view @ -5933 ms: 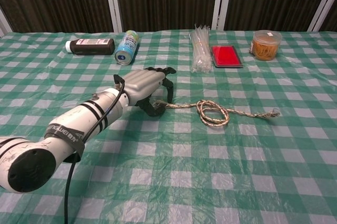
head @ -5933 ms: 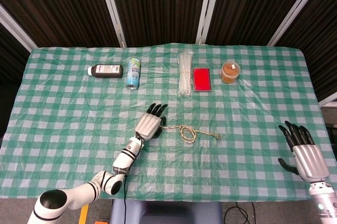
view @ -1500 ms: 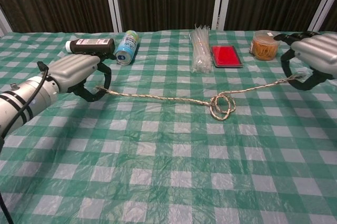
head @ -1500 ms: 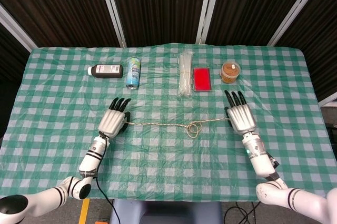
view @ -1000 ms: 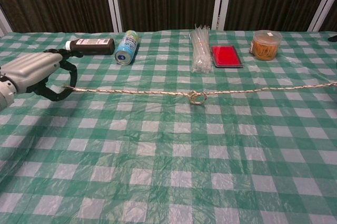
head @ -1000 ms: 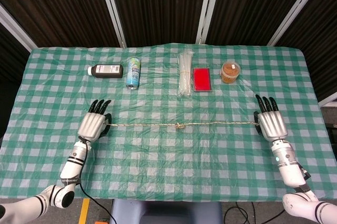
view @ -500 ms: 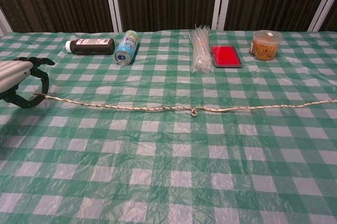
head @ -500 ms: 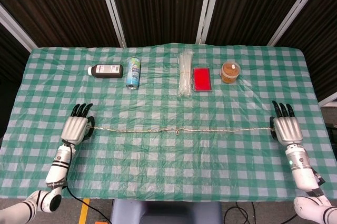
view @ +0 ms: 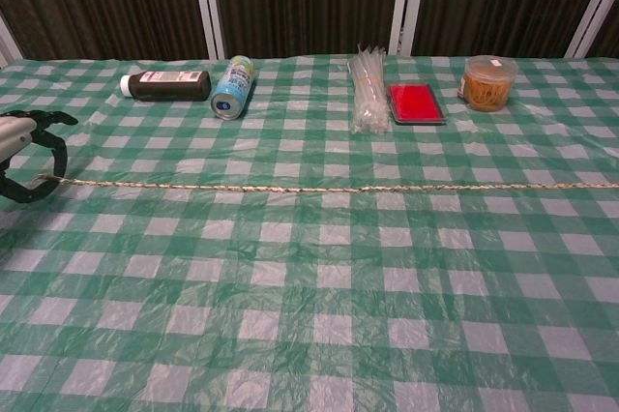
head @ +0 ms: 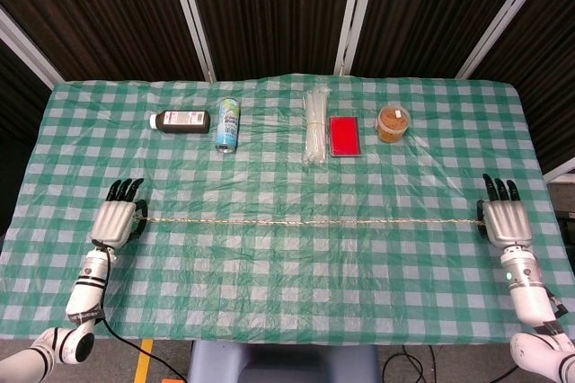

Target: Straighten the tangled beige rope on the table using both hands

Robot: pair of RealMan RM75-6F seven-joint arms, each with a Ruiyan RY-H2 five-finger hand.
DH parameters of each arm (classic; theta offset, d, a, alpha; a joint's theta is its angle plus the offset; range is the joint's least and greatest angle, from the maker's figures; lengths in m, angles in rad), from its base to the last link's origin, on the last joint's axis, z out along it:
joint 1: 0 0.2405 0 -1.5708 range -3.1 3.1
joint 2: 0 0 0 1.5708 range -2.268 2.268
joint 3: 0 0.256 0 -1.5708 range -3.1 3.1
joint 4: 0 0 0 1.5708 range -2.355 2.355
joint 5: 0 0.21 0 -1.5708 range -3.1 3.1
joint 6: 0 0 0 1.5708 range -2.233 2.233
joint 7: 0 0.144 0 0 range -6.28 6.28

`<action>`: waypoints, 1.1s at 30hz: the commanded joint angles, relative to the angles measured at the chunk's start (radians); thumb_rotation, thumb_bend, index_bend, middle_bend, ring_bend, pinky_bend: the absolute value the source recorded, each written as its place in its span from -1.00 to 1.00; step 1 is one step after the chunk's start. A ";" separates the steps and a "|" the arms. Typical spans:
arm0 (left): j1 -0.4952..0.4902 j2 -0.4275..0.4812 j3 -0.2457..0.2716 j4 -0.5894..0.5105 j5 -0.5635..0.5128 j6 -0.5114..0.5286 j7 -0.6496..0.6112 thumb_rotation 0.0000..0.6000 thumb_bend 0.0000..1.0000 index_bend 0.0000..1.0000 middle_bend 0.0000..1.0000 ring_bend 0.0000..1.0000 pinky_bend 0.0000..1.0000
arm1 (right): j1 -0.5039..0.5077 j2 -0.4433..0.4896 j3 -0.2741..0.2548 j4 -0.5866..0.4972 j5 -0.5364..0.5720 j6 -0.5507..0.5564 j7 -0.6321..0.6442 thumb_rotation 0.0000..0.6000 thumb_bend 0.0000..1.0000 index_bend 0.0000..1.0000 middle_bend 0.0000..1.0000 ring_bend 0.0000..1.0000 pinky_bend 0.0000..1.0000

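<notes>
Checked plastic cloth [head: 296, 293], taut braided rope [head: 305, 222]

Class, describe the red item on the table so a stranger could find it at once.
Start at the far edge of the green checked table. The flat red pad lies there between a bundle of clear zip ties and an orange tub. Nothing else is bright red.

I see rope [view: 329, 188]: twisted beige fibre, rough, matt | tablecloth [view: 319, 315]: green-white checked plastic sheet, glossy, faintly wrinkled | left hand [head: 115, 219] and right hand [head: 505, 217]: smooth silver-grey shells, black fingers | dark bottle [view: 164, 84]: shiny plastic | red pad [view: 416, 103]: smooth, glossy.
</notes>
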 commanded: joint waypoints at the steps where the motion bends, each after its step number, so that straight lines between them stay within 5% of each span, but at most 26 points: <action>1: 0.000 -0.002 0.002 0.006 0.005 -0.006 -0.003 1.00 0.17 0.26 -0.86 -1.00 -0.98 | -0.001 -0.006 0.000 0.010 -0.003 -0.008 0.007 1.00 0.19 0.58 -0.87 -1.00 -1.00; 16: 0.001 -0.028 0.003 0.048 0.017 -0.030 -0.018 1.00 0.17 0.21 -0.86 -1.00 -0.98 | -0.001 -0.035 0.000 0.044 -0.026 -0.025 0.001 1.00 0.18 0.56 -0.87 -1.00 -1.00; 19: 0.001 -0.033 0.003 0.053 0.017 -0.038 -0.018 1.00 0.17 0.04 -0.86 -1.00 -0.98 | 0.000 -0.043 0.001 0.054 -0.026 -0.032 0.002 1.00 0.19 0.42 -0.86 -1.00 -1.00; 27: 0.001 -0.028 0.002 0.039 0.016 -0.049 -0.011 1.00 0.14 -0.80 -0.90 -1.00 -0.96 | 0.001 -0.047 -0.002 0.062 -0.025 -0.055 0.003 1.00 0.19 -0.23 -0.96 -1.00 -1.00; 33: 0.025 -0.006 -0.004 -0.012 0.015 -0.012 -0.016 1.00 0.09 -1.00 -0.92 -1.00 -0.94 | -0.002 -0.030 -0.001 0.042 -0.022 -0.066 -0.009 1.00 0.18 -0.34 -1.00 -1.00 -1.00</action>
